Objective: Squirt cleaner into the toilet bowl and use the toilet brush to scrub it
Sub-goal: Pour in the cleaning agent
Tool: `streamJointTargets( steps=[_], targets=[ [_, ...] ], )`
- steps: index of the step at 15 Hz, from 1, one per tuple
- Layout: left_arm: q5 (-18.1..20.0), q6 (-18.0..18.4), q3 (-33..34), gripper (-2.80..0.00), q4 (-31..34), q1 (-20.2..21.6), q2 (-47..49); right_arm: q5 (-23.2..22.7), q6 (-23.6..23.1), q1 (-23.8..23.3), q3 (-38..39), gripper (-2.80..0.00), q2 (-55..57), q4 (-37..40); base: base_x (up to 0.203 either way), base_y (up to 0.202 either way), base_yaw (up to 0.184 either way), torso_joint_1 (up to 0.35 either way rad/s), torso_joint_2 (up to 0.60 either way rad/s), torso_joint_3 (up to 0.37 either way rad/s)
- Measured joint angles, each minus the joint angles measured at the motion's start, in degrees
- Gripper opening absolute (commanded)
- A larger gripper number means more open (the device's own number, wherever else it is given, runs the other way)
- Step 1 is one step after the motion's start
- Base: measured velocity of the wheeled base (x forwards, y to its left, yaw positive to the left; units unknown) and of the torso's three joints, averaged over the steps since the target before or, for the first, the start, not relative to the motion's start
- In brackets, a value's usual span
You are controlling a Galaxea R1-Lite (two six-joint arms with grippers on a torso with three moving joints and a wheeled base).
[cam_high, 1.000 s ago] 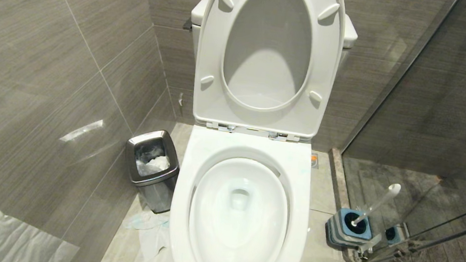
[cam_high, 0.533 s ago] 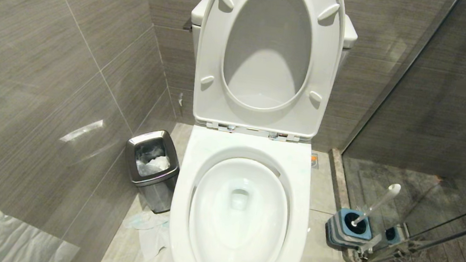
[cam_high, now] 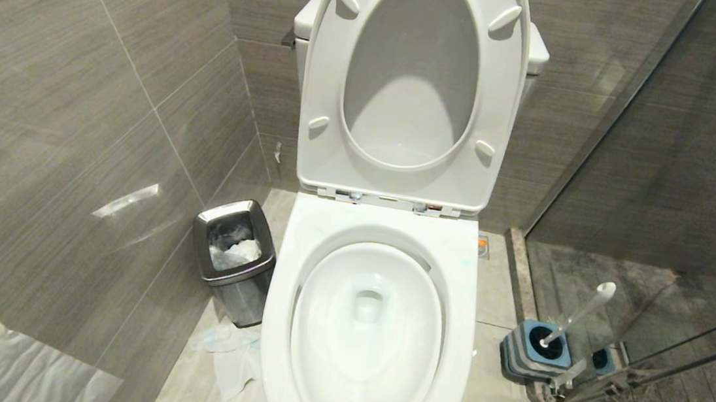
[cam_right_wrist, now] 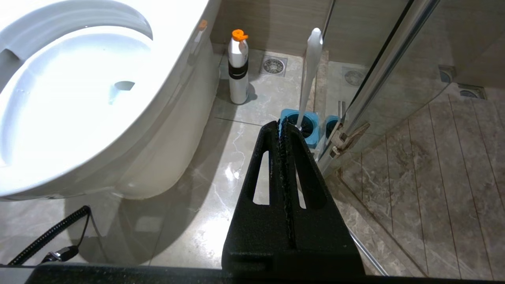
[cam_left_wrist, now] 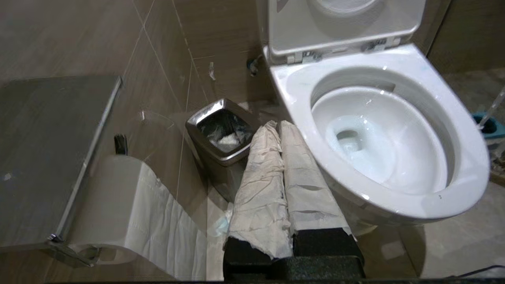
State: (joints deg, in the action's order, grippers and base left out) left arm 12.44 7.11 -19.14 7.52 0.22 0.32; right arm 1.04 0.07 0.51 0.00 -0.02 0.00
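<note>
Head view: toilet bowl [cam_high: 371, 333] unchanged.

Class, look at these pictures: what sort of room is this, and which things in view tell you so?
A bathroom, most likely: a white toilet bowl with its seat raised, a toilet brush in its holder beside a glass shower screen, and a toilet-paper roll.

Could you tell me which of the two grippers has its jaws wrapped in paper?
The left gripper: white tissue covers both jaws. The right gripper is bare black.
</note>
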Motion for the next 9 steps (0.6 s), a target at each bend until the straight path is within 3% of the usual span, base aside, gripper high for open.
streamJointTargets(
  steps=[6,9],
  targets=[
    [-2.3,1.7,15.0,-2.80,-13.6,0.0,-0.4,0.0,0.0,0.0,0.0,-2.80,0.0,0.0,0.000,0.000,0.000,0.000,0.00,0.000],
    [-5.1,2.8,18.5,-2.80,-14.5,0.0,-0.4,0.0,0.0,0.0,0.0,-2.80,0.0,0.0,0.000,0.000,0.000,0.000,0.00,0.000]
  ],
)
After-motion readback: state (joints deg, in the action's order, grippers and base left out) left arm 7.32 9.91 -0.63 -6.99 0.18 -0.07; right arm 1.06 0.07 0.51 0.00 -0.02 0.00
